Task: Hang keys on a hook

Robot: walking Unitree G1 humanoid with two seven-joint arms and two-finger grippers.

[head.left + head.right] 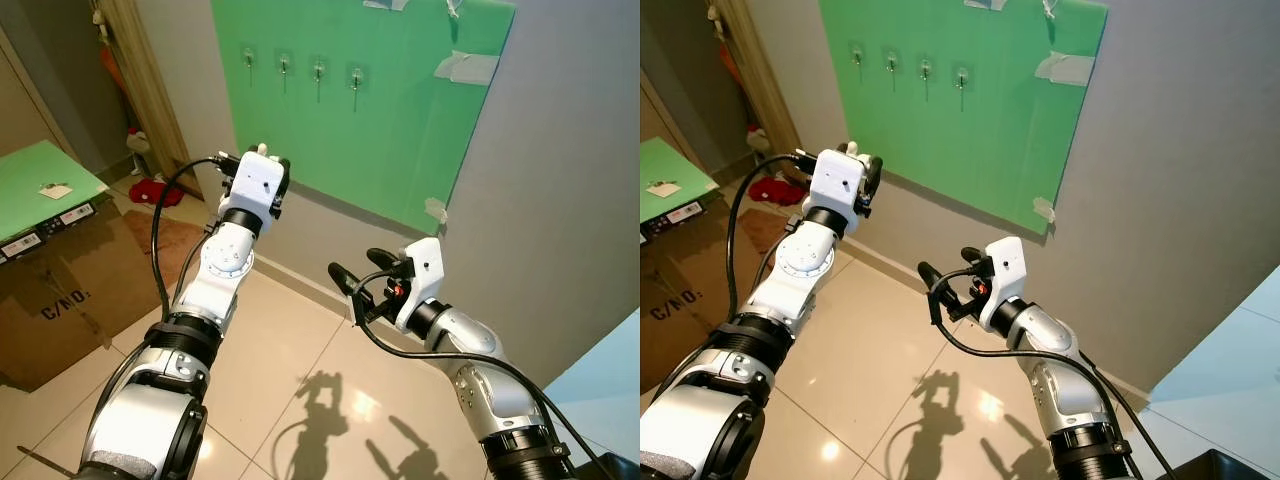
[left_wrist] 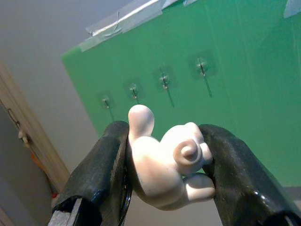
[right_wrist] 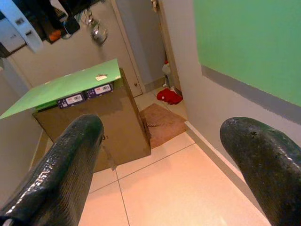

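A green board (image 1: 400,140) is taped to the grey wall and carries a row of several small hooks (image 1: 319,72). My left gripper (image 1: 265,153) is raised in front of the board, below and left of the hooks. It is shut on a cream figure-shaped keychain charm (image 2: 162,172). In the right wrist view, metal keys (image 3: 97,34) dangle under that gripper. The hooks (image 2: 163,81) lie straight ahead in the left wrist view, still some way off. My right gripper (image 1: 358,268) hangs lower over the tiled floor, open with nothing between its fingers (image 3: 61,174).
A cardboard box with a green top (image 1: 55,270) stands at the left. A wooden door frame (image 1: 150,90), a red cloth (image 1: 155,190) and a brown mat (image 1: 175,240) lie near the wall's foot. A pale blue surface (image 1: 605,390) is at the lower right.
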